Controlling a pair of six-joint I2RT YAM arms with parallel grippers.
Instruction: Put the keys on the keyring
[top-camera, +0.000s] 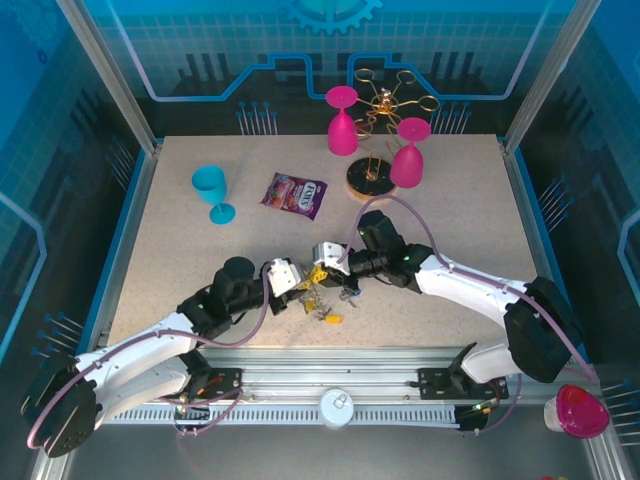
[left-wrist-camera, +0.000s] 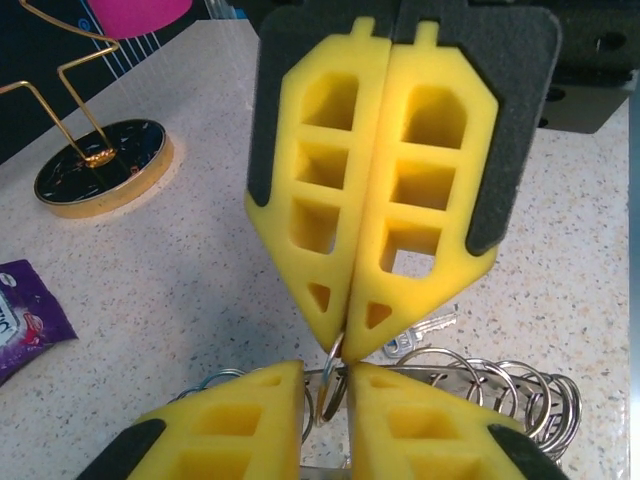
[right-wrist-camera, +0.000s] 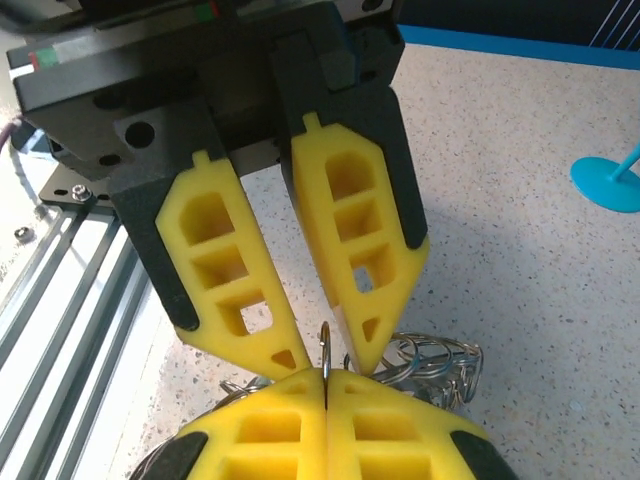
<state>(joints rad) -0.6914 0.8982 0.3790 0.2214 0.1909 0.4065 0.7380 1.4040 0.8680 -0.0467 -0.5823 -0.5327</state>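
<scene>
Keyring (right-wrist-camera: 325, 345): thin grey wire loop, held in the air over the near middle of the table (top-camera: 450, 220), where the two grippers meet tip to tip.

Left gripper (right-wrist-camera: 327, 360): fingers (right-wrist-camera: 230, 270) a narrow gap apart, tips either side of the wire. Cannot tell whether they touch it.

Right gripper (left-wrist-camera: 346, 338): fingers (left-wrist-camera: 420, 180) pressed flat together, wire pinched at their tips.

Keys (top-camera: 326, 304): small cluster hanging in the air just nearside of both grippers in the top view, yellow tag (top-camera: 334, 318) at its near edge.

Left wrist view: one silver key (left-wrist-camera: 430, 325) and a bunch of overlapping wire loops (left-wrist-camera: 505, 385) lie just right of the pinch point.

Teal goblet (top-camera: 212, 190), snack packet (top-camera: 295, 194) and wire rack (top-camera: 372, 178) stand well apart, on the far half.
</scene>
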